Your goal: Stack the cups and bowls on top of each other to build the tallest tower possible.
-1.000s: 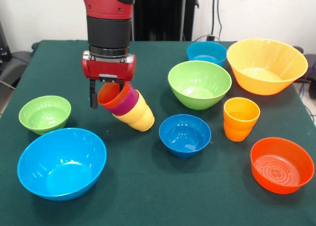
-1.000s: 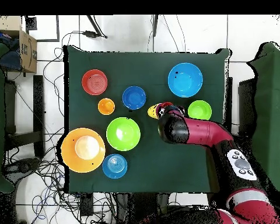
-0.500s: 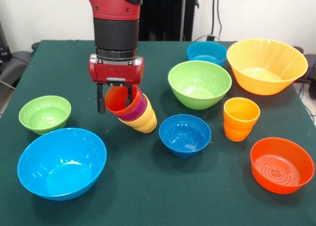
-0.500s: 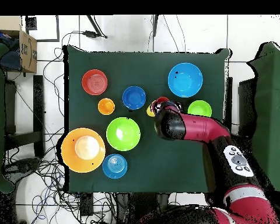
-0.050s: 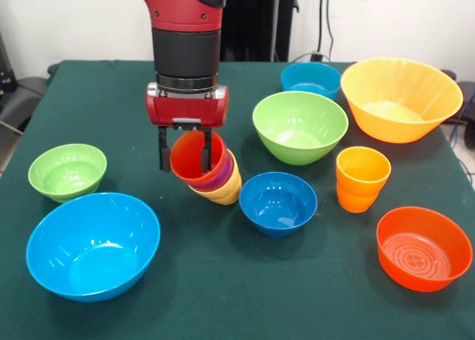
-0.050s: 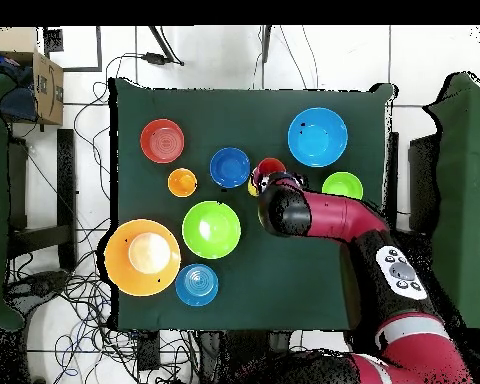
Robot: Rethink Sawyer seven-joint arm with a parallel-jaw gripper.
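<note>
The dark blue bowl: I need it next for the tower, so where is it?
In the front view the dark blue bowl sits near the table's middle, just right of the nested cups held tilted by the pincer, left of the orange cup.

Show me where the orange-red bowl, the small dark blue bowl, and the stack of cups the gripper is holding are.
orange-red bowl (image 5: 423, 248), front view, on its patterned inner floor.
small dark blue bowl (image 5: 277, 200), front view, on its inner floor.
stack of cups (image 5: 223, 184), front view, on the yellow outermost cup's side wall.

Red, purple, yellow nested cups (image 5: 208, 169)
</note>
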